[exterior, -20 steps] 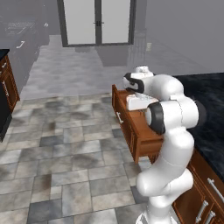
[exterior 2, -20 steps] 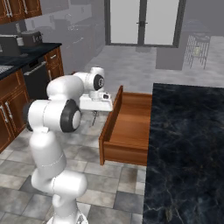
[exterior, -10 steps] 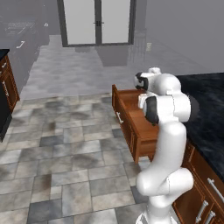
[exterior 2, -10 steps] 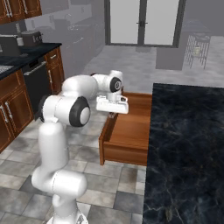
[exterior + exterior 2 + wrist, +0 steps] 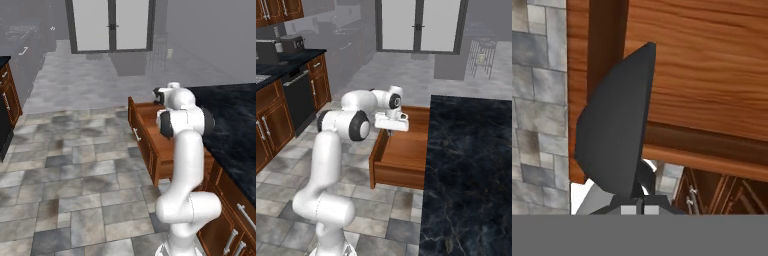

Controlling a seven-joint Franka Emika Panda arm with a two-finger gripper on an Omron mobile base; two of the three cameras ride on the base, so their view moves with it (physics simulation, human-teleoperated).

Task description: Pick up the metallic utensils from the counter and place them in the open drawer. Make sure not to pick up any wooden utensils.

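My gripper [image 5: 389, 131] hangs over the front left corner of the open drawer [image 5: 406, 152], a shallow reddish-brown wooden box pulled out from the island. The gripper is shut on a dark grey flat utensil [image 5: 614, 132], by its look the table knife. It rises from between the fingertips across the hand view. Under it lie the drawer's wooden floor [image 5: 707, 65] and its wall. The glossy black counter [image 5: 471, 170] lies to the right of the drawer. In the left base view the white arm covers the hand above the drawer [image 5: 145, 131].
Grey tiled floor [image 5: 356, 165] spreads left of the drawer. Wall cabinets with an oven [image 5: 298, 95] stand at the far left. A stool [image 5: 483, 55] is at the back right near the double doors [image 5: 418, 25]. Island cabinet doors [image 5: 232, 220] sit under the counter.
The arm has swung right from beside the drawer's front, carrying the hand over the drawer's front corner. The gripper has stayed shut throughout.
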